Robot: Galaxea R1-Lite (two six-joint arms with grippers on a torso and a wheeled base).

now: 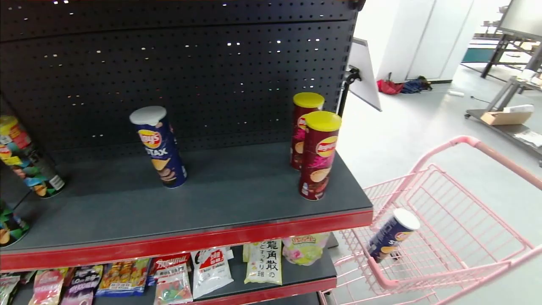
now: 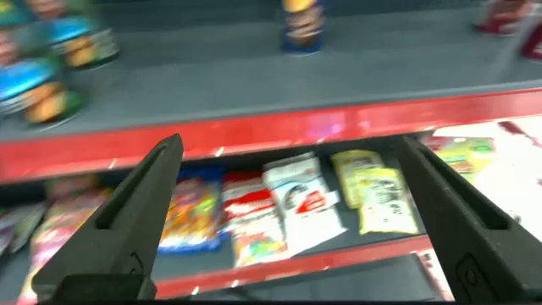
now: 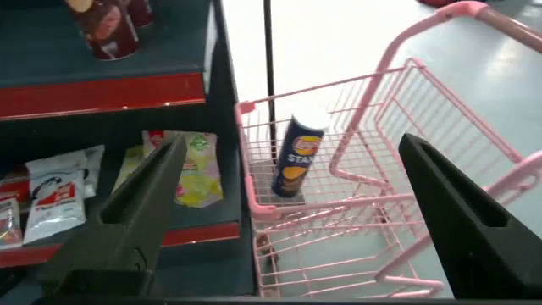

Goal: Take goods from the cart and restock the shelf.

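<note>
Non-task items: room background, floor clutter, snack packets.
A white panel [image 1: 365, 76] is clamped at a tilt on a black pole [image 1: 344, 95]. Beyond it, a red bag [image 1: 388, 87] and a dark blue bag [image 1: 413, 86] lie side by side on the grey floor [image 1: 406, 135], against the white wall [image 1: 423, 38]. At far right, a cardboard box [image 1: 504, 117] sits on a low grey platform [image 1: 499, 128]. Surfaces on dark metal legs [image 1: 516, 37] stand farther back. Low in the head view, flat snack packets lie in a row: a white packet [image 1: 210, 271], a pale yellow packet [image 1: 263, 262] with black characters just beside it, and a green-and-pink packet [image 1: 304, 250] at the right end.
</note>
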